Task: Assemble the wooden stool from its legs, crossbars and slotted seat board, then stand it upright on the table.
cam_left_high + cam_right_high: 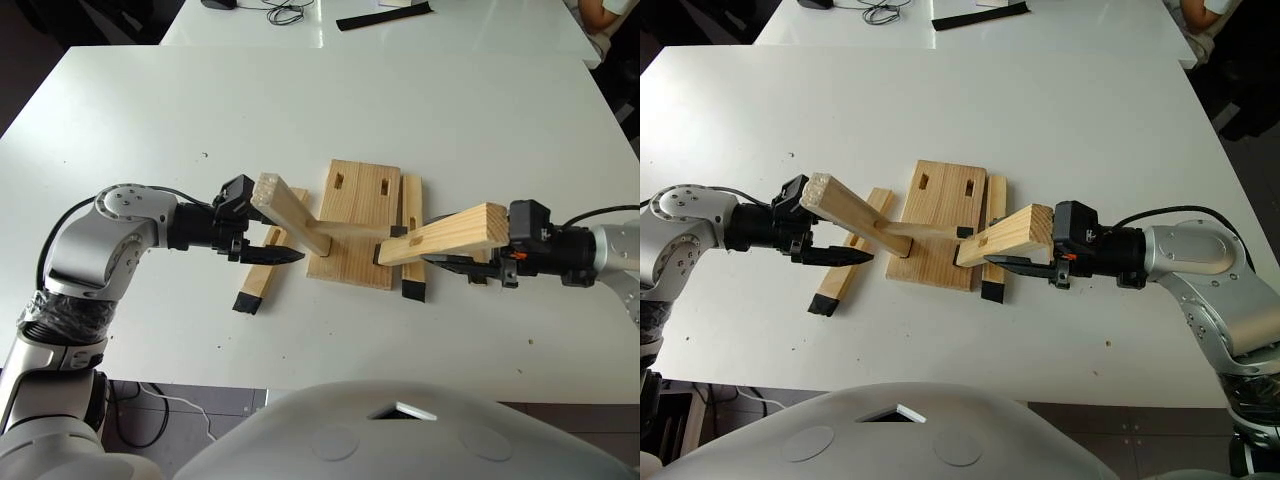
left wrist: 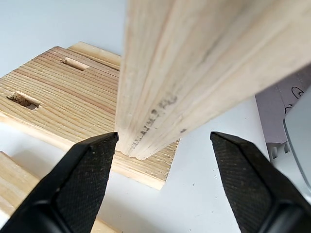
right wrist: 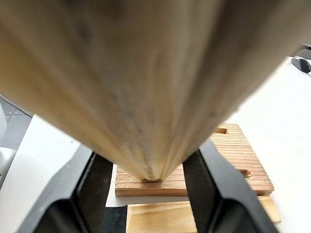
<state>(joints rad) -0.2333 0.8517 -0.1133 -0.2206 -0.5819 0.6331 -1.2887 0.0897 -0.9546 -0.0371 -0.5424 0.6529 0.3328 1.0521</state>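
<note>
- Seat board point(image 1: 360, 190) lies flat at the middle of the white tabletop point(image 1: 150, 130). Two slots point(image 1: 340, 181) show in its far half.
- Left leg point(image 1: 290, 215) is tilted. Its raised end points left and far, and its low end rests on the board's left part.
- Right leg point(image 1: 445, 235) is tilted the other way. Its raised end is to the right, and its low, black-capped end is down at the board's near right edge.
- A thin crossbar point(image 1: 355, 231) runs left to right over the board, between the low ends of the two tilted legs. Whether it is seated in either leg, I cannot tell.
- Left gripper point(image 1: 288, 255) sits just left of the board, under the left leg. Its fingers point(image 2: 87, 179) are spread with the leg between them. One finger is at the wood's edge, the other stands clear of it.
- Right gripper point(image 1: 1005, 262) is off to the right of the board. Its fingers point(image 3: 97, 189) press against both sides of the right leg, pinching it.
- A loose leg point(image 1: 262, 280) lies flat on the tabletop just left of the board, partly under the left leg, with its black-capped end nearest.
- A second loose leg point(image 1: 412, 205) lies flat along the board's right edge, black cap also at the near end. The right leg crosses over it.
- A black strip point(image 1: 385, 17) lies on the neighbouring table beyond the far edge.
</note>
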